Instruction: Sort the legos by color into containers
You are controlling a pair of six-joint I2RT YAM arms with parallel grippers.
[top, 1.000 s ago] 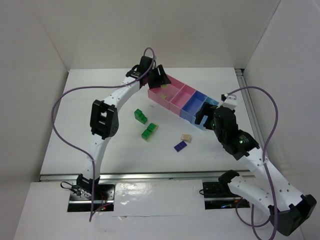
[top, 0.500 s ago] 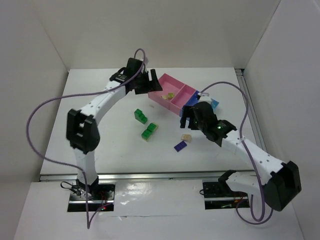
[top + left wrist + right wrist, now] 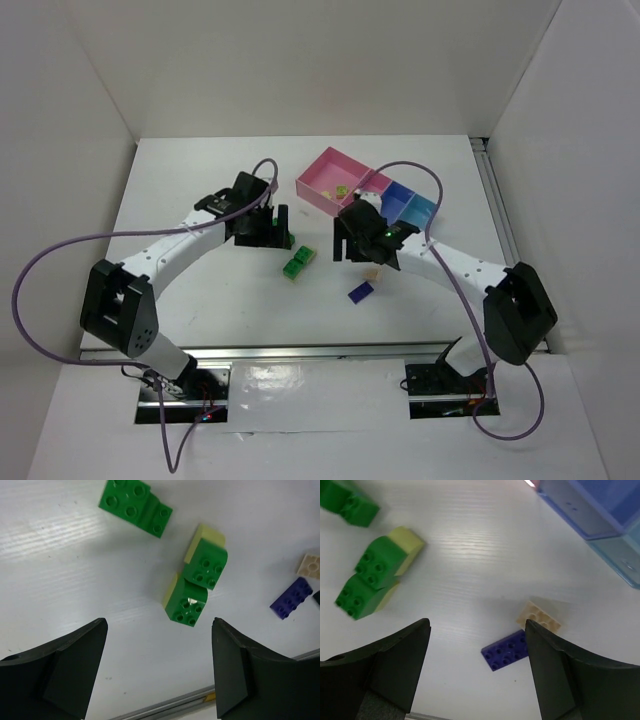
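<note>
Two green legos with pale yellow sides point(image 3: 194, 582) lie joined on the white table, also seen from above point(image 3: 299, 262). Another green lego point(image 3: 135, 507) lies beyond them. A beige lego point(image 3: 539, 617) and a flat purple lego point(image 3: 506, 651) lie side by side. My left gripper point(image 3: 157, 670) hangs open and empty over the green legos point(image 3: 268, 230). My right gripper point(image 3: 477, 670) is open above the purple lego, holding nothing point(image 3: 365, 252). The containers stand at the back: a large pink tray point(image 3: 325, 165) holding a yellowish lego point(image 3: 341, 189), a small pink tray point(image 3: 378, 180), then blue trays point(image 3: 402, 194).
White walls enclose the table on three sides. A metal rail point(image 3: 300, 350) runs along the near edge. Purple cables loop from both arms, one arching over the blue trays point(image 3: 425, 180). The light blue tray wall point(image 3: 620, 550) is at the right wrist view's upper right.
My left gripper has left the pink tray, come forward over the green legos and opened wider. My right arm swung left from the blue trays to above the beige and purple legos.
</note>
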